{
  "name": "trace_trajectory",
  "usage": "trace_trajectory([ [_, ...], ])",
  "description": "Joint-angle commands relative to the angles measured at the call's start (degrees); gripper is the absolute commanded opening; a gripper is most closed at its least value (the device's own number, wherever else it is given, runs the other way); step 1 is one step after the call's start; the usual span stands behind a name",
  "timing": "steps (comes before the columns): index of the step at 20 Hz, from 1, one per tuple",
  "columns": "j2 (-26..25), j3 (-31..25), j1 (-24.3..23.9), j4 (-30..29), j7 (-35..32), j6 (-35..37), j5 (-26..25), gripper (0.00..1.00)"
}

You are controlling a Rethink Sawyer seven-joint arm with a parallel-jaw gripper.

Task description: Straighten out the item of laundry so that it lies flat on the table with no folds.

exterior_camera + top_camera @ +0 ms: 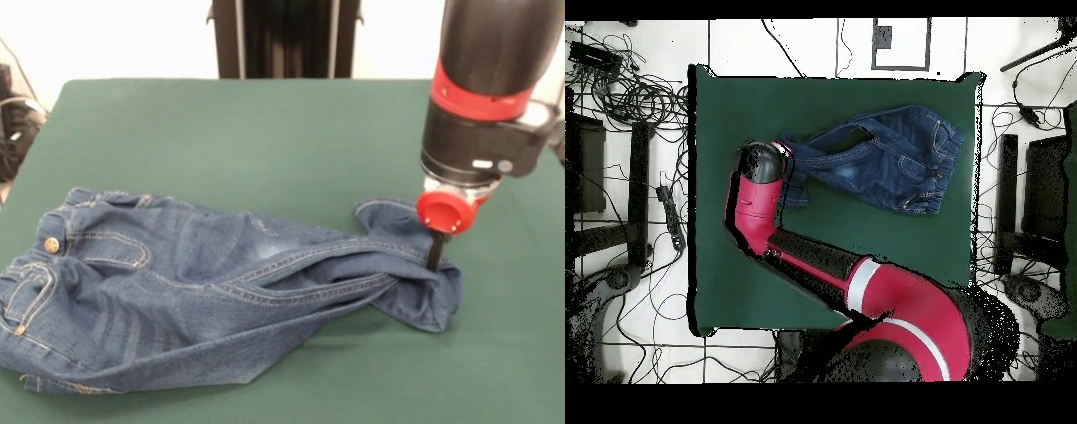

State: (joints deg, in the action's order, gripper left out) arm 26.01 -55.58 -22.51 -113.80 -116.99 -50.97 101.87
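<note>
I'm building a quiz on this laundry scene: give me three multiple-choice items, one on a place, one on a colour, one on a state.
1. Where is the robot's gripper?
A. at the waistband
B. at the leg cuffs
C. off the table

2. What colour is the felt-like table top?
A. dark green
B. grey
C. brown

3. How do the small blue denim jeans lie?
A. flat
B. rolled up
C. legs bunched and folded

Key: B, the gripper meets the crumpled cuffs; A, green shows all round; C, the legs overlap in folds.

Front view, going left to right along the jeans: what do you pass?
Brass button → waistband and pocket → faded thigh → bunched leg cuffs → gripper pressing into the cuffs → bare table.
</note>
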Motion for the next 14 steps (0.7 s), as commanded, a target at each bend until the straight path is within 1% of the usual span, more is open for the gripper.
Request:
trace_trajectory([
  [1,-0.3,2.2,0.2,1.2,10.9,0.1,3.4,1.0],
  [4,1.4,1.2,-0.3,0.1,11.2,-0.8,5.6,1.0],
  [7,2.1,1.3,-0.1,-0.3,9.9,-1.2,5.9,1.0],
  [9,2.0,0.7,-0.9,-0.9,9.2,0.4,6.2,1.0],
  [10,2.0,1.0,-0.8,-0.8,8.7,0.6,6.1,0.0],
  [14,2.9,-0.8,-1.1,-1.0,9.1,-1.7,10.5,0.0],
])
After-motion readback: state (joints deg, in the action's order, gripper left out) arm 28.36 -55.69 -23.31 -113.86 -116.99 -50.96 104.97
